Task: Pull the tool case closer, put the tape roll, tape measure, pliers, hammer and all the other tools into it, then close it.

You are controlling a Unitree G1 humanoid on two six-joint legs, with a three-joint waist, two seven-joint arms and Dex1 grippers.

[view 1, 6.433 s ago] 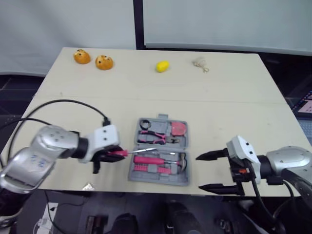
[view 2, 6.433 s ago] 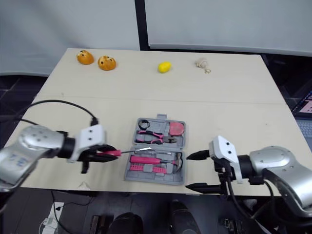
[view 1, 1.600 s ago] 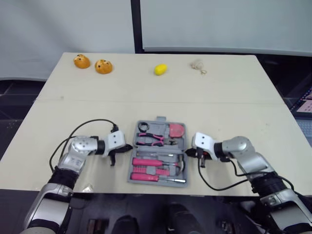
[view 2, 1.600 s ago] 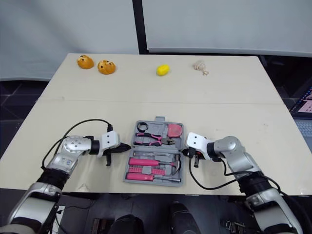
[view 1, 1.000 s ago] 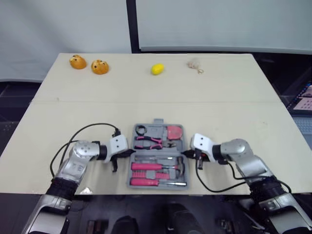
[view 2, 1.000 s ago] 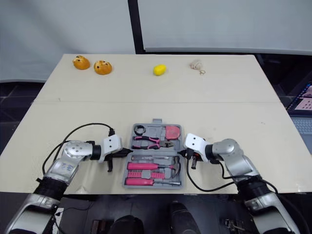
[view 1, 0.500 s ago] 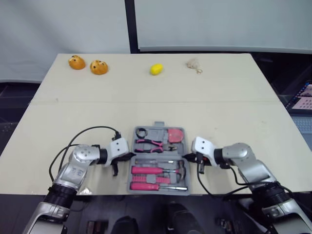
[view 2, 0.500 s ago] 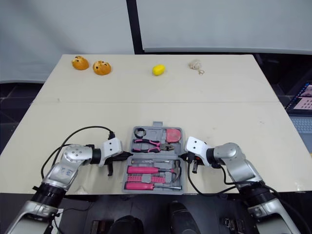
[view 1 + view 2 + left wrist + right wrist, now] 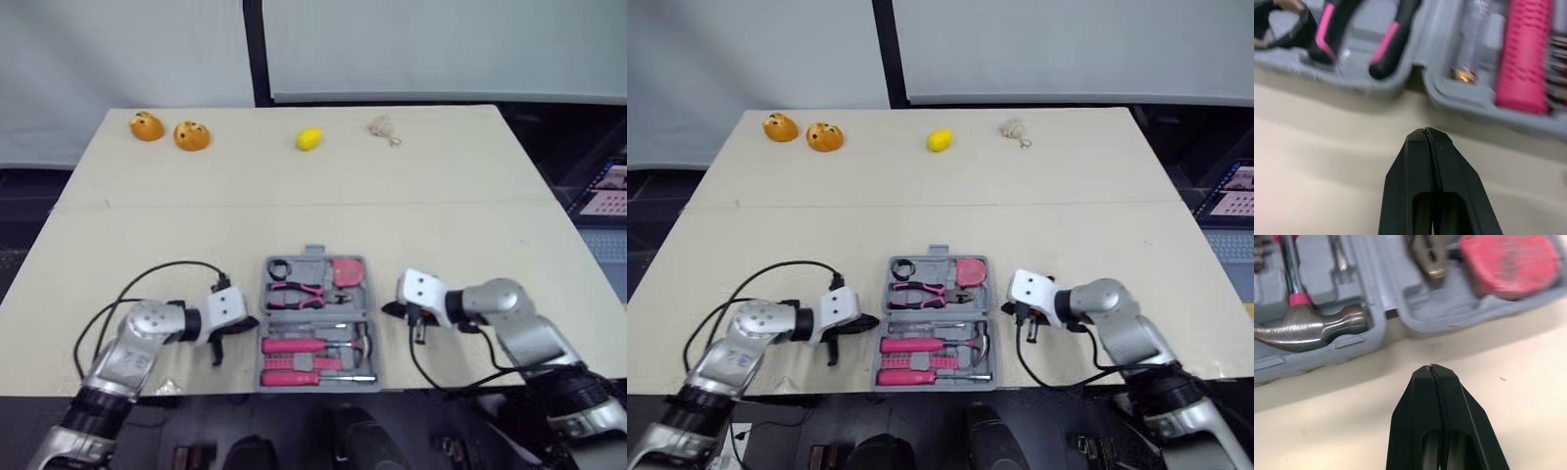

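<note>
The grey tool case [image 9: 313,253] lies open and flat near the table's front edge. Its far half holds the black tape roll [image 9: 278,267], the pink-handled pliers [image 9: 304,290] and the red tape measure [image 9: 346,270]. Its near half holds the hammer [image 9: 361,340] and pink-handled tools [image 9: 292,346]. My left gripper [image 9: 251,321] is shut and empty, just off the case's left side at the hinge line [image 9: 1415,78]. My right gripper [image 9: 387,309] is likewise shut and empty, off the right side, a small gap from the hammer head [image 9: 1312,330].
Two orange toys [image 9: 145,125] [image 9: 192,135], a yellow lemon [image 9: 309,138] and a beige knotted thing [image 9: 382,126] sit along the far edge. A black cable [image 9: 162,269] loops over the table by my left arm. The case's near rim lies close to the front edge.
Both grippers have drawn back a little from the case's sides, still shut. The view has shifted slightly; the case stays open.
</note>
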